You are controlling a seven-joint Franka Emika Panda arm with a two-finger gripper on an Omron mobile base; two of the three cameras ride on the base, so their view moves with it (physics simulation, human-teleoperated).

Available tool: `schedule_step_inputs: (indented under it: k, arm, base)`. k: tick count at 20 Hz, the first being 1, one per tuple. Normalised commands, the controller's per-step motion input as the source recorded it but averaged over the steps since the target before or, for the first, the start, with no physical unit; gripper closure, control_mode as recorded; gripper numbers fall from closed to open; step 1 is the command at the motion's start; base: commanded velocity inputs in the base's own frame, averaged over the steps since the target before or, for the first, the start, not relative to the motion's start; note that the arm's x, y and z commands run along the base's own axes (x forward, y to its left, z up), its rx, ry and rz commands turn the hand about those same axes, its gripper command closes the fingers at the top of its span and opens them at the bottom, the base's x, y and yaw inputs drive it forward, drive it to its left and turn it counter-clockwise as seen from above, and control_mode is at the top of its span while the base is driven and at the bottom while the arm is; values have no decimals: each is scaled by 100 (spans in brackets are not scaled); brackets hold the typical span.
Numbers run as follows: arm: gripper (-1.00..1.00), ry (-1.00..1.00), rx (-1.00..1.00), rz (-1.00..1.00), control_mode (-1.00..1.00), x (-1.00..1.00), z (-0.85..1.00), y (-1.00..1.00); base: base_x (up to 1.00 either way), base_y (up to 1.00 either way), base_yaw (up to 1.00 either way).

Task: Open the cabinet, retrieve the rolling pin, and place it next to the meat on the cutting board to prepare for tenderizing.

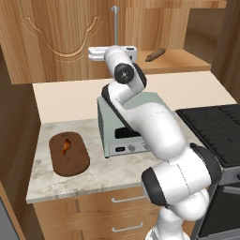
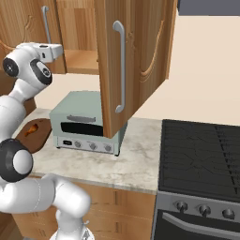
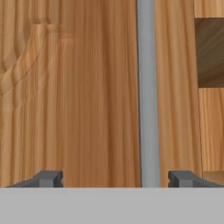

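Currently I've got the gripper (image 3: 115,178) facing the cabinet (image 1: 56,37), fingers spread wide. In the hand view the left door's silver bar handle (image 3: 147,87) runs upright between the fingertips (image 3: 49,178), nearer the right one, not touching either that I can see. Right door (image 2: 136,61) of the cabinet is swung open, standing out over the toaster oven (image 2: 86,124). Rolling pin (image 1: 155,55) lies tilted on the cabinet's open shelf, to the right of the hand in the left base view. Cutting board (image 1: 69,153) sits on the counter (image 1: 93,176) below the cabinet, left of the toaster oven, with the meat (image 1: 65,146) on its upper half. Stove (image 2: 201,154) is on the toaster oven's far side from the board.
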Motion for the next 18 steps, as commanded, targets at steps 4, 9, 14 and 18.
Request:
schedule_step_inputs:
  k: [4, 9, 14, 18]
  arm:
    - [100, 2, 0, 8, -100, 18, -13, 19]
    - [100, 0, 0, 9, -100, 7, -12, 38]
    - [100, 0, 0, 10, -100, 0, -5, 63]
    - [100, 0, 0, 10, -100, 0, -4, 74]
  base:
    - [0, 0, 0]
    - [0, 0, 0]
    - [0, 0, 0]
    - [0, 0, 0]
